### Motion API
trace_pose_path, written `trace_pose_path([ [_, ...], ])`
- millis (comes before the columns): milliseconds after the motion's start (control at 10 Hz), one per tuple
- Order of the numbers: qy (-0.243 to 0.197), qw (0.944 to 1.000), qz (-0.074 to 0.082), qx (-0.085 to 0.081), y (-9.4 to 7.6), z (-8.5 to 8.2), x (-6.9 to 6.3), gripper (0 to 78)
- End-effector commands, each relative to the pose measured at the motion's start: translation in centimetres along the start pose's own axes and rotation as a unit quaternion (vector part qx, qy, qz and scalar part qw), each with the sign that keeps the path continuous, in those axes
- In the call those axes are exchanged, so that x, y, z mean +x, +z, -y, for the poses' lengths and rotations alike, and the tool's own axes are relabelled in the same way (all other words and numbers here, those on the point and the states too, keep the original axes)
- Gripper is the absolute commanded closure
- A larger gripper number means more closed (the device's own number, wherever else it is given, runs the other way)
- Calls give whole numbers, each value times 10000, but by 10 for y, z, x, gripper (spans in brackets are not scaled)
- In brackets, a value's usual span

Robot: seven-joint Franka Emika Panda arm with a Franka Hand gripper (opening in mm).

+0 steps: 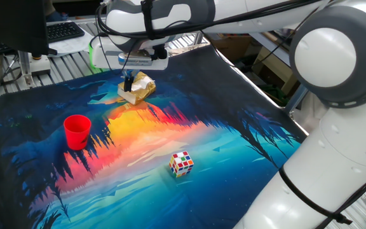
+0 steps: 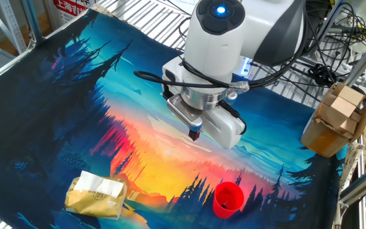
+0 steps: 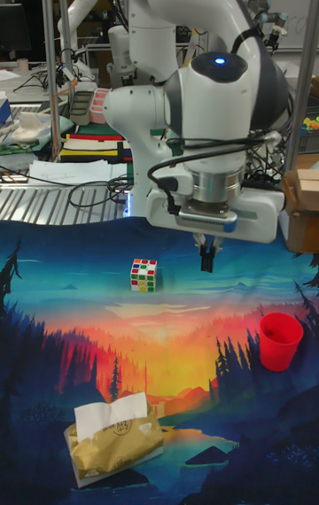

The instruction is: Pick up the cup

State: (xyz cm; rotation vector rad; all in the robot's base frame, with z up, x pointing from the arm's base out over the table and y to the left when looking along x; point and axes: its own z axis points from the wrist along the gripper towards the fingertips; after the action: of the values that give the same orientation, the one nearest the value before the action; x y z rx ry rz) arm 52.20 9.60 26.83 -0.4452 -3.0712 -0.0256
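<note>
- Table (image 2: pixel 56 95) carried a printed mat with a sunset-forest scene; everything sat on that mat.
- My arm reached over the mat's middle, wrist pointing down, with my gripper (image 3: pixel 206 259) hanging in the air above the mat, touching nothing.
- Fingers (image 2: pixel 195 134) sat pressed together with no visible gap and nothing between them.
- Tissue pack (image 3: pixel 113 444), yellowish with white paper sticking out the top, lay near the mat edge opposite my base; in the tall fixed view that was the bottom edge, left of centre.
- The cup (image 1: pixel 77 132), red, stood upright with its mouth up, near the side edge of the mat, well apart from my gripper. Also seen at (image 2: pixel 228 198) and (image 3: pixel 280 340).
- Rubik's cube (image 1: pixel 182 163) sat on the half of the mat closer to my base, well apart from both the cup and the tissue pack, also visible at (image 3: pixel 143 275).
</note>
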Motion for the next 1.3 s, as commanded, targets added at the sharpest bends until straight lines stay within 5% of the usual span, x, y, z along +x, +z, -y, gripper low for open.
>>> trace_pose_path([
  [100,-17,10000,10,-19,-1,0,-1,776],
  [600,102,9999,115,-5,-1,0,-1,776],
  [1000,151,9998,-129,-30,-1,0,-1,776],
  [1300,134,9998,-143,-10,-1,0,-1,776],
])
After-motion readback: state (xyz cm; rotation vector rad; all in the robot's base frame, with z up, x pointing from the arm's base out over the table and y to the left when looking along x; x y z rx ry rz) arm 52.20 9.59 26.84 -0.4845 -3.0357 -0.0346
